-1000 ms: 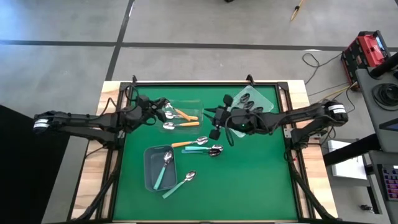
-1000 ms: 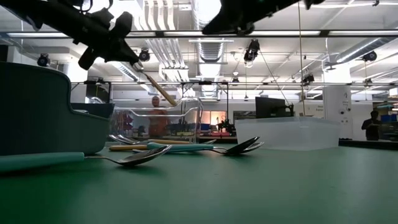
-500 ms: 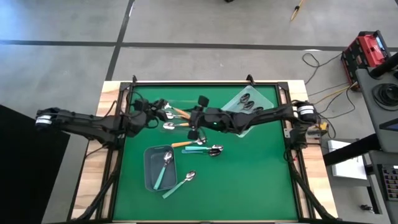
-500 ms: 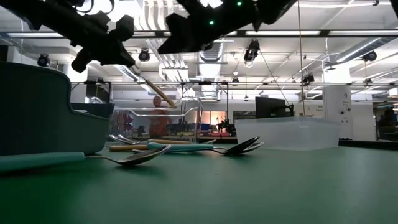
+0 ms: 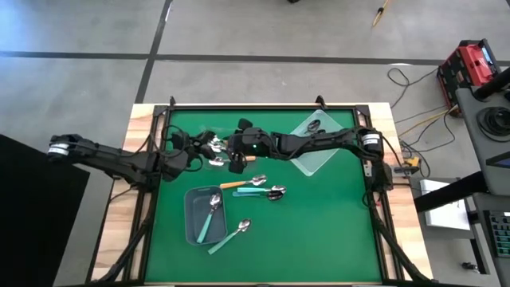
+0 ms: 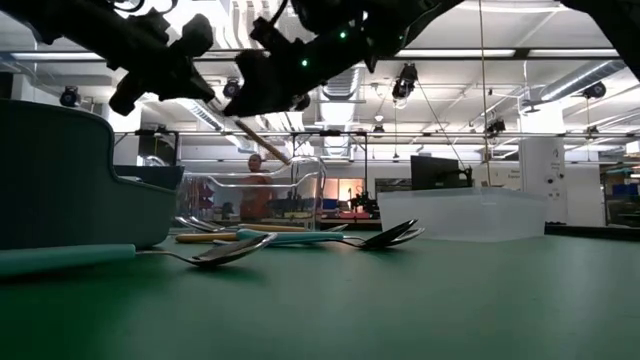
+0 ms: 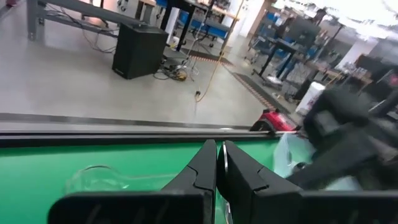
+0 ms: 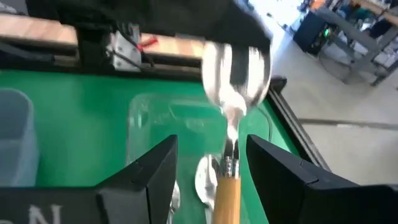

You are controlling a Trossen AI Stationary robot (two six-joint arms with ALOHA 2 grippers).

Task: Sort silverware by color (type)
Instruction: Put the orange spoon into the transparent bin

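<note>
While the left end effector (image 6: pixel 203 92) is clamped on the orange-handled spoon (image 8: pixel 227 186) above the clear bin (image 8: pixel 142 112) and the right end effector (image 8: pixel 211 149) straddles its handle, fingers wide apart, I'd judge the spoon light, stiff, slick at the metal, and best gripped mid-handle.

This was a robotics lab or workshop, not a home. The green table (image 5: pixel 319 223) stood on a bare grey concrete floor (image 5: pixel 80 88) marked with dark lines. A red equipment case (image 5: pixel 470 64) and loose cables (image 5: pixel 414 80) lay nearby. Behind it were exposed ceiling ducts (image 6: pixel 250 40), strip lights (image 6: pixel 470 55), a monitor (image 6: pixel 440 172), workbenches (image 7: pixel 186 9) and a black box (image 7: pixel 138 51).
</note>
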